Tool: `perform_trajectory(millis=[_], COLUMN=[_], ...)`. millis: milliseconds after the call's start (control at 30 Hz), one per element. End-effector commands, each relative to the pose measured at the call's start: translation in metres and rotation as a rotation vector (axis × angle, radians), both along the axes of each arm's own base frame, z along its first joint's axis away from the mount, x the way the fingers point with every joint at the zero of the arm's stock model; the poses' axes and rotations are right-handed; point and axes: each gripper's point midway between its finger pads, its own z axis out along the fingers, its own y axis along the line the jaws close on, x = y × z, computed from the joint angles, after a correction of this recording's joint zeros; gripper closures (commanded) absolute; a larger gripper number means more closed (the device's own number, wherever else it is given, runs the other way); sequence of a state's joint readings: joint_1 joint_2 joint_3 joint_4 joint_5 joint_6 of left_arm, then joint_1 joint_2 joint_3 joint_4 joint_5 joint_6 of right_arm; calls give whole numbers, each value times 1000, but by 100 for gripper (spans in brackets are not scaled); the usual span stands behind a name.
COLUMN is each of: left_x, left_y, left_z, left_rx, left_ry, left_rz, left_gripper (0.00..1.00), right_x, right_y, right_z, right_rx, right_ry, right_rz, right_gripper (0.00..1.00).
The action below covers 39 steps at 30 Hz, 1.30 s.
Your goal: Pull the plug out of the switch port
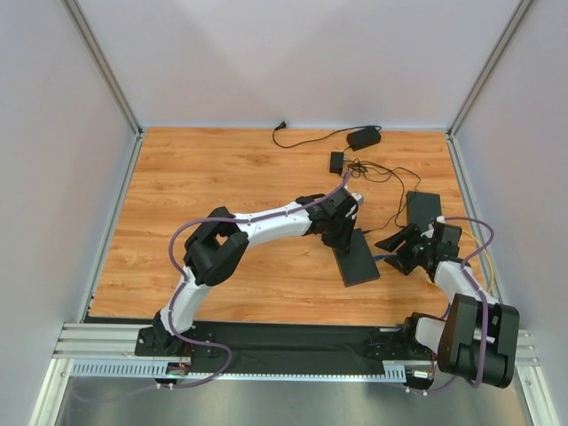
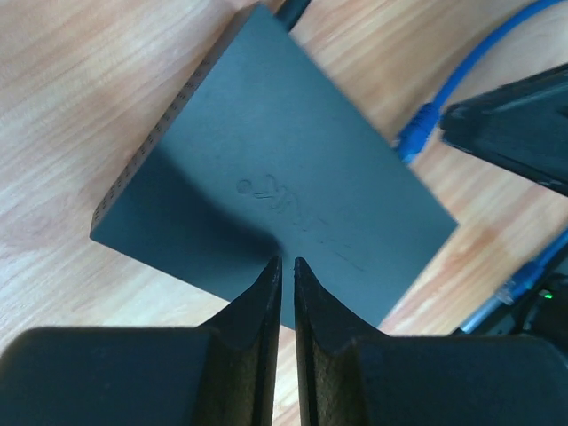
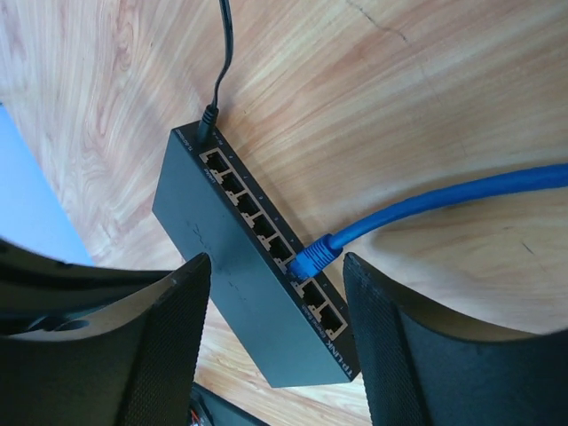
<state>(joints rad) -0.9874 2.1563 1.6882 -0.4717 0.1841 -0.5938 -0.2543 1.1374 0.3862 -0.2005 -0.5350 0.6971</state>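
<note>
Left arm: stretched out over the switch (image 2: 293, 169).
Left hand (image 2: 284, 264): tips above the switch's top face, fingers nearly pressed together, holding nothing.
Right hand (image 3: 275, 264): spread wide, empty, facing the switch's socket row.
Switch: flat, matte black, on the wood-grain surface (image 3: 417, 80).
Plug (image 3: 312, 257): blue, seated in a socket, between the right fingers.

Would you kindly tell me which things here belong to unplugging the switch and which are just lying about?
For the job: switch, blue plug, left gripper, right gripper.
Lying about: black slab, power adapter, small black box.
</note>
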Motion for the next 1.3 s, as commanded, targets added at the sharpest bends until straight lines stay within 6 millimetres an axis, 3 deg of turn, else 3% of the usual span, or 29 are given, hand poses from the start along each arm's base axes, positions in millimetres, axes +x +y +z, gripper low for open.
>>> perform_trajectory(millis=[0, 133, 467, 1033, 1267], left_x=[-5, -7, -13, -17, -17], left_y=[0, 5, 13, 16, 18], left_z=[-1, -13, -30, -37, -39], left_rx=[26, 60, 108, 119, 127], left_ry=[36, 52, 92, 110, 107], left_rz=[12, 17, 17, 12, 15], left_gripper=[83, 84, 86, 91, 91], right_x=[7, 4, -8, -12, -13], right_y=[6, 3, 1, 7, 6], right_z=[7, -1, -6, -25, -29], right_rx=[46, 37, 23, 70, 67], right_ry=[-88, -62, -60, -34, -20], right_rz=[51, 42, 26, 23, 11], right_gripper=[38, 46, 50, 65, 65])
